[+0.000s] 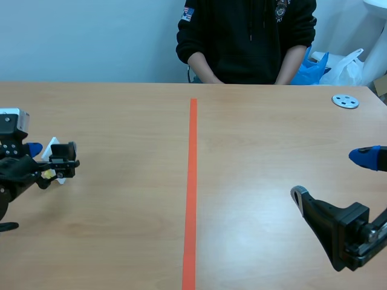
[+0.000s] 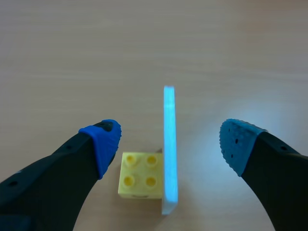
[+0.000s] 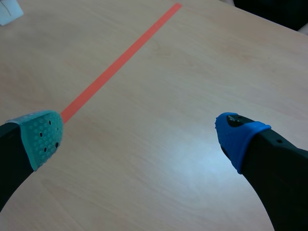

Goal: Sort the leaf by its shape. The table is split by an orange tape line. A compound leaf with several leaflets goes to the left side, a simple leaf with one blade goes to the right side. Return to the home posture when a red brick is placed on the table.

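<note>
Both jaws gape empty; the left jaws straddle what seems a card [image 2: 169, 144] touching a yellow brick [image 2: 139, 182].

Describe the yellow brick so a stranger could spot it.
From the orange tape line, go left to the left gripper. Between its open fingers sits a small brick beside an upright white card. It alone is yellow, with four studs on top.

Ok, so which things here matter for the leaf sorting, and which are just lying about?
Job: thin white upright card, seen edge-on so no leaf shows; small yellow studded plastic brick at its foot; open left end effector around both; orange tape line dividing the table.
Lying about: round grey disc with holes; blue bag and white plastic bag behind the table's far edge.
</note>
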Action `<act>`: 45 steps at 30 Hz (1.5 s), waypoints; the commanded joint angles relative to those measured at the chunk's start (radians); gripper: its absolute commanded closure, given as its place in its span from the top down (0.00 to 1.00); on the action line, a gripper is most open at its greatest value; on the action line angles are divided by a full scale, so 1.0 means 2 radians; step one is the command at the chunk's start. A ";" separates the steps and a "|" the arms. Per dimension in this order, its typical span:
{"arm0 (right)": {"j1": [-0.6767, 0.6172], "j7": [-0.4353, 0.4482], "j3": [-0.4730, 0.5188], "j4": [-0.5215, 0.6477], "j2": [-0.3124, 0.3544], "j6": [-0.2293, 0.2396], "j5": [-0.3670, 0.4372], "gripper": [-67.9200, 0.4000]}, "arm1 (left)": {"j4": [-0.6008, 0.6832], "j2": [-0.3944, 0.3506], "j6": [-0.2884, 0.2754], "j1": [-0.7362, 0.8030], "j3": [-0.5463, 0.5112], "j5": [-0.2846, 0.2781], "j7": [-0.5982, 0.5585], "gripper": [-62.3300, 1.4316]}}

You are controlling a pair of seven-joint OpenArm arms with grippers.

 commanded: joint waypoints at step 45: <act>0.002 0.019 0.007 0.010 0.001 0.029 0.011 1.00 | 0.627 -0.014 -0.125 0.450 -0.066 0.075 0.095 1.00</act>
